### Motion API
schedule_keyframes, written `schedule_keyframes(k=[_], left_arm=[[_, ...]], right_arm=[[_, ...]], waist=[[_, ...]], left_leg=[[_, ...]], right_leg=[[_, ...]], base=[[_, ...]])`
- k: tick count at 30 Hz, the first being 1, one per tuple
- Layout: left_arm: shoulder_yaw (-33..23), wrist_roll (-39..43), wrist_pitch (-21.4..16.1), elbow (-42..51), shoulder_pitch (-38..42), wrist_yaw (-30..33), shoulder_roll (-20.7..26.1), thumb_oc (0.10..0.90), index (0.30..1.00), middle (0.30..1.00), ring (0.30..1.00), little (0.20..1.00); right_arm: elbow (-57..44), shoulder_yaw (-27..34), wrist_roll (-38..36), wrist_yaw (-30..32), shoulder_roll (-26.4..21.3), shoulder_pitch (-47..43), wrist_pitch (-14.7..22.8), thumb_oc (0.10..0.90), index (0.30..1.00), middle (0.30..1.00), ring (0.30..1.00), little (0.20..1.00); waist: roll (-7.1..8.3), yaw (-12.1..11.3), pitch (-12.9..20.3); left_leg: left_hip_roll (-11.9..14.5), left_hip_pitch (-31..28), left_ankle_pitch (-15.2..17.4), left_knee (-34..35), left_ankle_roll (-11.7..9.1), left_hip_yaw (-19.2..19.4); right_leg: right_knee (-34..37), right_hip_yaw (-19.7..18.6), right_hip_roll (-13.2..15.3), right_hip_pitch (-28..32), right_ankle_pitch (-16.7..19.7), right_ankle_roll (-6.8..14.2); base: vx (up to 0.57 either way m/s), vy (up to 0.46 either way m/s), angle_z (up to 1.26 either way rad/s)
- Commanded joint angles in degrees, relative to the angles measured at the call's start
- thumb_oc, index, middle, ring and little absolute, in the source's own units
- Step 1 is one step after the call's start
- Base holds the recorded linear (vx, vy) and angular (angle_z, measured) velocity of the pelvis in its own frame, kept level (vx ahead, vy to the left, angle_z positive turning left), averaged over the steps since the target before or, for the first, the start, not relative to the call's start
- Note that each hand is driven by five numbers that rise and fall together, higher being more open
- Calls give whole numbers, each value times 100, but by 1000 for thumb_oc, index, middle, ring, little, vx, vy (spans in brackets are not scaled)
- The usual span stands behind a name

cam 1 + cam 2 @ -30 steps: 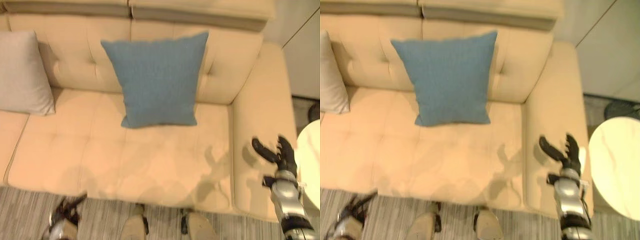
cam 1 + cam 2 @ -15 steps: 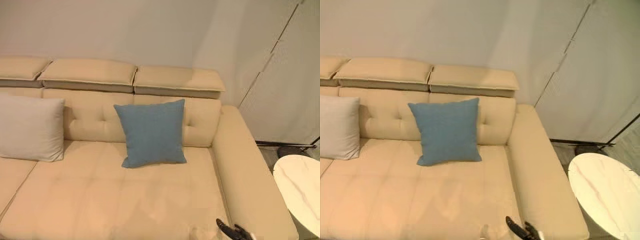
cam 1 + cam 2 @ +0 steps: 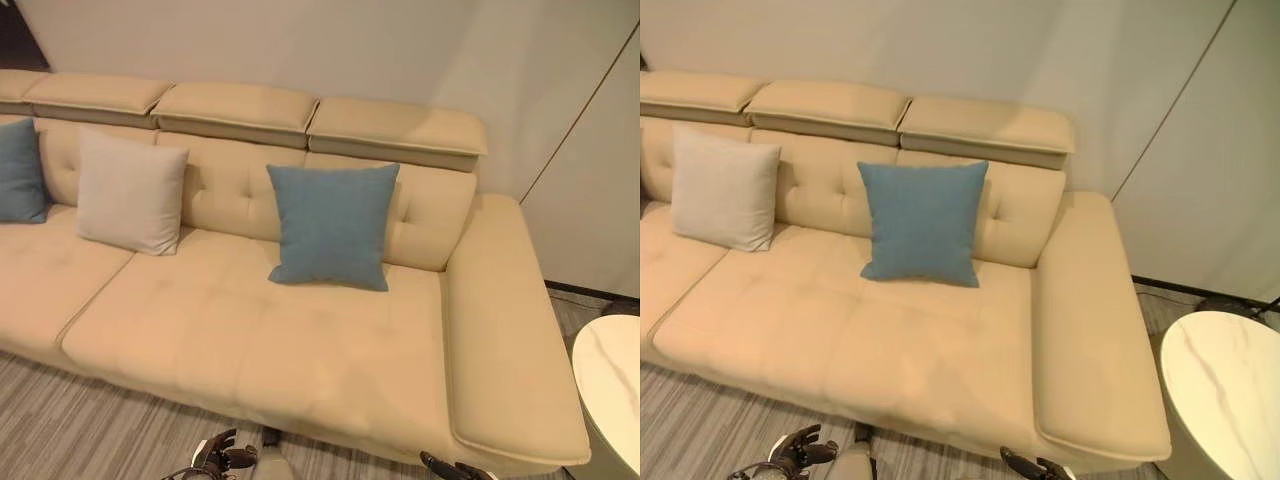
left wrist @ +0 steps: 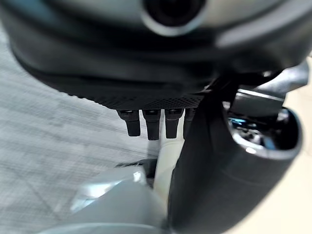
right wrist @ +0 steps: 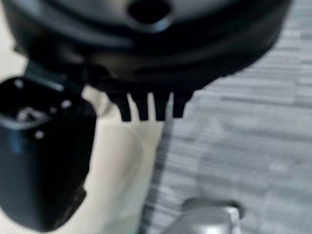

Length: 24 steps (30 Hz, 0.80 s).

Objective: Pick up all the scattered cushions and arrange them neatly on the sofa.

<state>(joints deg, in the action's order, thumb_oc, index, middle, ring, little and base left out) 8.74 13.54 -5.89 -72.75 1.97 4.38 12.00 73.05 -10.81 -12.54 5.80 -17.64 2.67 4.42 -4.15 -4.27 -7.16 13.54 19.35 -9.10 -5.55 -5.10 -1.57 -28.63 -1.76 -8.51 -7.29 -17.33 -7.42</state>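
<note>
Three cushions lean upright against the back of the cream sofa (image 3: 330, 350): a blue cushion (image 3: 333, 225) near the right end, a pale grey cushion (image 3: 130, 192) left of it, and a second blue cushion (image 3: 20, 170) at the far left. My left hand (image 3: 215, 460) hangs low over the floor in front of the sofa, open, holding nothing. Its straight fingers (image 4: 146, 124) show in the left wrist view. My right hand (image 3: 1030, 466) is low by the sofa's front right corner, also open and empty, with straight fingers (image 5: 146, 107).
A round white marble-top table (image 3: 1220, 395) stands right of the sofa's armrest (image 3: 510, 340). Grey striped carpet (image 3: 90, 430) lies before the sofa. A wall and pale panels (image 3: 1210, 140) rise behind.
The camera has tilted up and pulled back, so more of the sofa and the cushions on the left show. My right hand has dropped from above the armrest to the lower edge.
</note>
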Motion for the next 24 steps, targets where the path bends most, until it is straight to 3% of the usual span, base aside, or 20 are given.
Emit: schedule_keyframes(k=[1, 2, 3, 6, 9, 11, 12, 14, 16, 20, 23, 24], left_arm=[[-89, 90, -45, -69, 125, -70, 33, 800, 900, 900, 900, 900], [-301, 87, 43, -331, -148, -156, 20, 800, 900, 900, 900, 900], [-376, 87, 75, -476, -269, -170, -2, 800, 900, 900, 900, 900], [-506, 7, 140, -613, -429, -242, -8, 800, 900, 900, 900, 900], [-529, 44, 147, -650, -428, -280, -62, 800, 900, 900, 900, 900], [-400, -18, 144, -620, -369, -269, -92, 800, 900, 900, 900, 900], [-328, -33, 127, -575, -331, -257, -134, 800, 900, 900, 900, 900], [-139, -136, 83, -477, -150, -210, -189, 800, 900, 900, 900, 900], [173, -340, 35, -281, 64, -156, -212, 800, 900, 900, 900, 900], [416, -733, 33, -226, 229, -42, -131, 800, 900, 900, 900, 900], [370, -866, 77, -295, 305, 59, -22, 800, 900, 900, 900, 900], [319, -918, 113, -361, 286, 81, 25, 800, 900, 900, 900, 900]], right_arm=[[-235, 238, 58, 145, 62, -174, 168, 800, 900, 900, 900, 900], [-114, 332, 66, 86, 132, 58, 112, 800, 900, 900, 900, 900], [17, 356, 88, 49, 153, 138, 80, 800, 900, 900, 900, 900], [343, 369, 232, -4, 212, 315, -6, 800, 900, 900, 900, 900], [374, 428, 225, -61, 153, 234, -36, 800, 900, 900, 900, 900], [330, 433, 220, -18, 123, 101, -50, 800, 900, 900, 900, 900], [259, 404, 225, -20, 130, 72, -48, 800, 900, 900, 900, 900], [160, 440, 225, 38, 121, -17, -15, 800, 900, 900, 900, 900], [-47, 438, 234, 155, 103, -169, -16, 800, 900, 900, 900, 900], [-230, 360, 374, 270, 143, -306, -57, 800, 900, 900, 900, 900], [-201, 239, 415, 288, 251, -353, -66, 800, 900, 900, 900, 900], [-113, 236, 421, 261, 296, -310, -69, 800, 900, 900, 900, 900]], waist=[[319, 187, -445], [424, 387, -361], [507, 463, -312], [599, 656, -120], [503, 776, 44], [403, 896, 132], [339, 926, 165], [361, 1016, 165], [422, 1065, 107], [416, 1097, -51], [341, 990, -149], [312, 917, -135]], left_leg=[[-964, 88, 493, 47, 199, 504], [-888, -96, 935, -1063, 283, 683], [-865, -235, 1182, -1581, 304, 715], [-490, -1081, 1563, -2360, 323, 657], [-357, -2106, 1529, -2033, 148, 145], [-277, -2655, 1498, -1353, 9, -61], [-408, -2838, 1740, -846, 23, -261], [-558, -2892, 2337, -285, 71, -214], [-828, -2753, 2589, -183, 167, -281], [-1057, -2685, 2531, 16, 303, -94], [-1163, -2368, 2350, -82, 425, 55], [-1210, -2247, 2263, -108, 503, 67]], right_leg=[[1295, -325, 469, 1101, 151, 835], [1467, -42, 728, 874, 447, 896], [1530, 43, 879, 807, 532, 899], [1653, 418, 1196, 541, 746, 910], [1587, 519, 1335, 113, 996, 1055], [1417, 612, 1435, -317, 1176, 1201], [1345, 574, 1447, -504, 1259, 1306], [1325, 545, 1662, -701, 1486, 1459], [1553, 464, 1903, -812, 1864, 1637], [1962, 508, 2152, -904, 2419, 1861], [1540, 627, 2063, -719, 1947, 1734], [1103, 605, 1958, -563, 1761, 1699]], base=[[-529, 13, 72], [-546, 40, 59], [-693, 68, 37], [-351, 126, 58], [-307, 282, 55], [-366, 326, 37], [-320, 266, 74], [-339, 280, 51], [-334, 274, 25], [-307, 231, 4], [-373, 170, -24], [-262, 121, -18]])
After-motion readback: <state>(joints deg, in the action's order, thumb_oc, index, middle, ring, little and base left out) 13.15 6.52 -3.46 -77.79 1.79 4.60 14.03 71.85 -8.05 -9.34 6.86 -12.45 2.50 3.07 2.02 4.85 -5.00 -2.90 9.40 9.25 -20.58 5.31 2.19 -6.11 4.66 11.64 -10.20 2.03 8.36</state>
